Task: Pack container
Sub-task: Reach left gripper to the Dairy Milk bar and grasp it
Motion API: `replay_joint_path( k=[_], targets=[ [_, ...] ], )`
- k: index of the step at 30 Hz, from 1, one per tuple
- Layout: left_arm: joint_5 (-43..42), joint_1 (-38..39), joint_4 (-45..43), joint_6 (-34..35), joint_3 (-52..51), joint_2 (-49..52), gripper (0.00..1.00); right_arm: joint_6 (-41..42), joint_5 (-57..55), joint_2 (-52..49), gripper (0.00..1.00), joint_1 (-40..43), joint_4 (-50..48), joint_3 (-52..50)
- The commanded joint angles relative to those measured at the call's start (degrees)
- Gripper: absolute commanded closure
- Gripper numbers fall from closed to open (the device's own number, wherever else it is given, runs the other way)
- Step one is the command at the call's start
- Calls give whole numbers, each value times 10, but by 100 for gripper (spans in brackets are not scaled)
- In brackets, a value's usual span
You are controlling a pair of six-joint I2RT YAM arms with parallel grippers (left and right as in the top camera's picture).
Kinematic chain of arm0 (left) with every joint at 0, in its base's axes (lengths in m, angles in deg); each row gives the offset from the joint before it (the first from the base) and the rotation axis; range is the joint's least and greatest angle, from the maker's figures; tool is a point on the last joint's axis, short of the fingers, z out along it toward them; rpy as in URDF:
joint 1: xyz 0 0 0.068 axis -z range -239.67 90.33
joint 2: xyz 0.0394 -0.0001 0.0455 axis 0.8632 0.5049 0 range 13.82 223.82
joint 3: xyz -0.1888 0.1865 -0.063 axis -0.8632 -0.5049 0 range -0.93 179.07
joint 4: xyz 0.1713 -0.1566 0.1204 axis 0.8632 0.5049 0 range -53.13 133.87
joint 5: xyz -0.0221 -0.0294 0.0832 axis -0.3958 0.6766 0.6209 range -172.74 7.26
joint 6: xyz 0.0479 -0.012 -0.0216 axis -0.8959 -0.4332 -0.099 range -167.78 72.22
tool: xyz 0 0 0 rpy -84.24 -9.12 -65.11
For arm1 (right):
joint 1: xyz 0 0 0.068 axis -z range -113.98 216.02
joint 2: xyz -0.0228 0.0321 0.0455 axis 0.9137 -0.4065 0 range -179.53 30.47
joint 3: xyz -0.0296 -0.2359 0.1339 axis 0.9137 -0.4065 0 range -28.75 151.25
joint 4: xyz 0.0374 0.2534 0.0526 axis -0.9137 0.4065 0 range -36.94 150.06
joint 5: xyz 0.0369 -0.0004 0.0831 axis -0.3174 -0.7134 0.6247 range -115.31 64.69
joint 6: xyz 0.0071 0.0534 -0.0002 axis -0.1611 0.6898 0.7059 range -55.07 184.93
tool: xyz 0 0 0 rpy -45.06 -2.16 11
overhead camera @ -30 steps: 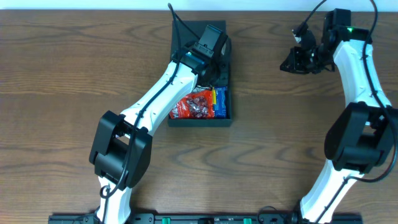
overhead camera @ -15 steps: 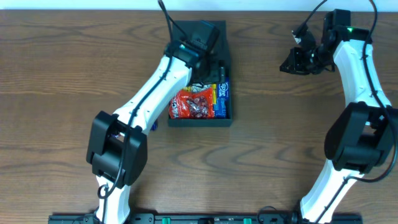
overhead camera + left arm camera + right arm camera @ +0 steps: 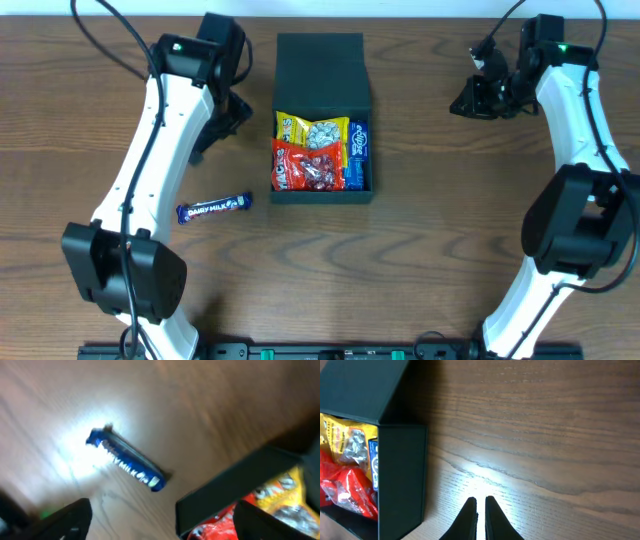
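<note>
The container (image 3: pixel 322 196), a dark box with its flap lid (image 3: pixel 320 65) laid back, sits at the table's middle rear. It holds a yellow packet (image 3: pixel 310 130), a red packet (image 3: pixel 305 168) and a blue packet (image 3: pixel 357 155). A blue Dairy Milk bar (image 3: pixel 213 208) lies on the table left of the box, and also shows in the left wrist view as the bar (image 3: pixel 125 460). My left gripper (image 3: pixel 218 125) hangs open and empty over bare wood left of the box, wide fingers (image 3: pixel 65 520) apart. My right gripper (image 3: pixel 480 510) is shut on nothing, right of the container (image 3: pixel 400 475).
The brown wooden table (image 3: pixel 430 250) stretches around the box. My right gripper (image 3: pixel 470 100) hovers at the far right rear, well apart from the box. The left arm's links run down the left side of the table.
My left arm swung out of the box to the left and its jaws opened wide. The yellow packet now shows in the box, and the Dairy Milk bar is uncovered. The right arm stayed still.
</note>
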Motion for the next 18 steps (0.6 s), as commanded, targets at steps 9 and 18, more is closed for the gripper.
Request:
replay_joint_path(
  k=[9, 18],
  targets=[
    [-97, -40, -104, 97, -197, 1, 5, 6, 1, 6, 92, 2, 2, 10],
    [-120, -50, -157, 83, -289, -3, 5, 6, 1, 6, 92, 1, 2, 10]
  ],
)
